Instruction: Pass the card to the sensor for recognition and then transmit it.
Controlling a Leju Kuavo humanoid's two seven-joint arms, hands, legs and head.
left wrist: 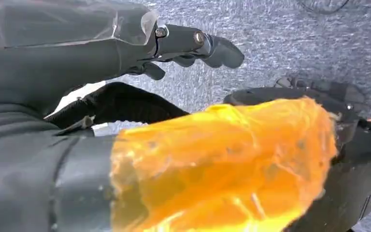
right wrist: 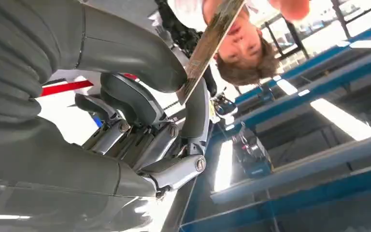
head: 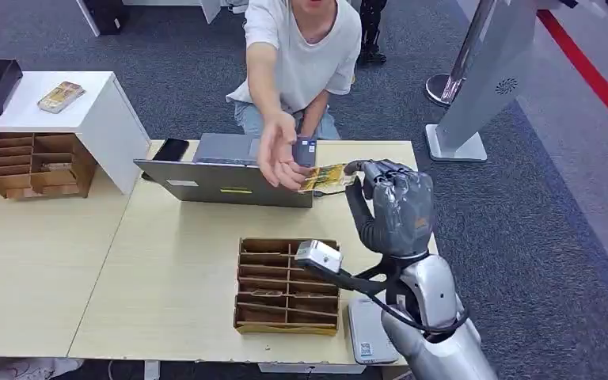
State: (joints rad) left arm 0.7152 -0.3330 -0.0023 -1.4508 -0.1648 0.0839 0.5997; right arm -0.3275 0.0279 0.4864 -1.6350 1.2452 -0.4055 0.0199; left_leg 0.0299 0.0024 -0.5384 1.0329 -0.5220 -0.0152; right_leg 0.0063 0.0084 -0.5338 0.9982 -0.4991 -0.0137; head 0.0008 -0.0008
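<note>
A card [head: 326, 177] with a yellow-green print is pinched at one end by my right hand [head: 392, 207], raised above the far right part of the table. A person's hand [head: 281, 162] reaches over the laptop and touches the card's other end. In the right wrist view the card [right wrist: 207, 46] shows edge-on, clamped between my thumb [right wrist: 125, 48] and a finger [right wrist: 195, 111]. My left hand [left wrist: 193, 46] hangs over grey carpet with its fingers loosely extended and nothing in them.
A grey laptop [head: 222, 170] stands between me and the seated person. A cardboard card organizer [head: 287, 285] lies near the table's front edge, with a flat white device [head: 368, 332] beside it. Another organizer [head: 39, 162] and a white shelf [head: 87, 103] sit at the left.
</note>
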